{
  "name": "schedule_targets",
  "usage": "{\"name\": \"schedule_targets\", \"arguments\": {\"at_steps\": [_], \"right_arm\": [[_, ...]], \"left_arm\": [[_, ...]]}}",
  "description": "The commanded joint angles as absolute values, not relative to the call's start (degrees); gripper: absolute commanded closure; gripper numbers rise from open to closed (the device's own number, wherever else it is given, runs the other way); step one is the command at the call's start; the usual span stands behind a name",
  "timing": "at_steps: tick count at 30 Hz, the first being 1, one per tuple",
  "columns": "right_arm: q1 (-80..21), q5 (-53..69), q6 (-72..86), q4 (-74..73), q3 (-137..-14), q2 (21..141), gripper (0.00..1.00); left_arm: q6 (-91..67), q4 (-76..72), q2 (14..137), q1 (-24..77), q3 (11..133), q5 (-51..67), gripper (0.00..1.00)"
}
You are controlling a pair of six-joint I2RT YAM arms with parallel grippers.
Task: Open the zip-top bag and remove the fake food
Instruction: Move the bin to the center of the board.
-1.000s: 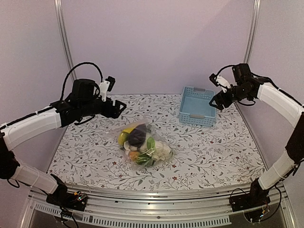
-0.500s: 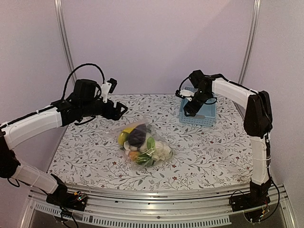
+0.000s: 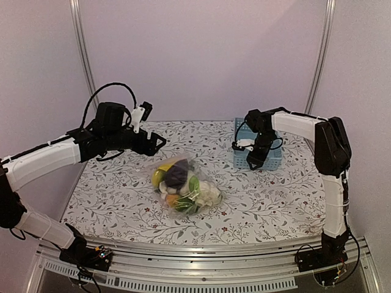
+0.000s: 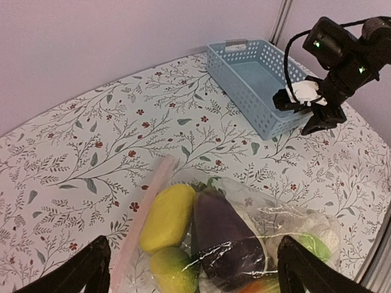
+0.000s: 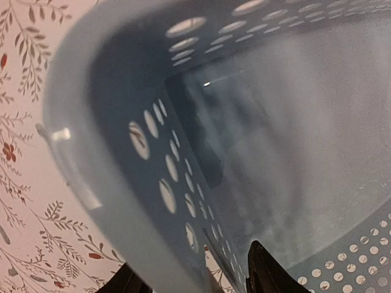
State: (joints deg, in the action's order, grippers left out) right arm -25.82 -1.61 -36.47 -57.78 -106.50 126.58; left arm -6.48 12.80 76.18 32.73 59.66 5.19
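The zip-top bag (image 3: 186, 183) lies mid-table, shut, with a pink zip strip (image 4: 143, 213) along its left side. Through it I see the fake food: a yellow piece (image 4: 166, 217), a dark purple eggplant (image 4: 226, 235), and green, white and orange pieces. My left gripper (image 3: 159, 142) hovers open above the bag's far left end, empty; in the left wrist view (image 4: 195, 278) its fingers stand wide on either side of the bag. My right gripper (image 3: 252, 163) is down at the middle of the blue basket's near edge. It is open, its fingers straddling the basket wall (image 5: 122, 152).
The light-blue slotted basket (image 4: 253, 79) stands at the back right and holds nothing that I can see. Flower-patterned tablecloth (image 3: 110, 189) covers the table. Metal frame posts (image 3: 82, 55) stand at the back corners against the walls.
My right arm has swung in from the far right and dropped to the middle of the basket's near edge. My left gripper has edged slightly right. The bag has not moved.
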Motion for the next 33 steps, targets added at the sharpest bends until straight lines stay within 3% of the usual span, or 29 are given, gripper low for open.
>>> {"name": "schedule_targets", "arguments": {"at_steps": [1,8,15,19,24,27,30,33], "right_arm": [[-26.4,0.3,-41.7,-64.4,-95.5,115.9,0.5],[-26.8,6.0,-46.5,-69.3,-79.3,99.7,0.5],[-27.6,7.9,-45.0,-69.0,-70.9,93.7,0.5],[-27.6,9.5,-45.3,-69.7,-72.9,92.5,0.5],[-27.6,13.8,-43.7,-69.1,-80.0,93.5,0.5],[-27.6,13.2,-39.9,-63.7,-82.9,95.9,0.51],[-27.2,11.0,-37.1,-58.9,-85.4,100.2,0.51],[-25.0,11.9,-35.3,-57.8,-90.6,105.5,0.56]], "left_arm": [[-7.6,13.8,76.6,33.3,61.0,6.7,0.07],[-8.3,14.5,77.5,33.3,61.6,7.6,0.08],[-10.1,17.5,80.2,33.2,62.9,0.4,0.07],[-14.7,20.1,82.8,31.5,63.8,-6.2,0.05],[-22.7,22.6,87.6,25.3,65.1,-3.6,0.06],[-27.1,24.0,91.8,20.0,66.8,3.9,0.12],[-29.2,23.4,94.7,15.6,67.4,12.8,0.3],[-28.6,22.7,97.5,13.8,67.9,16.7,0.3]]}}
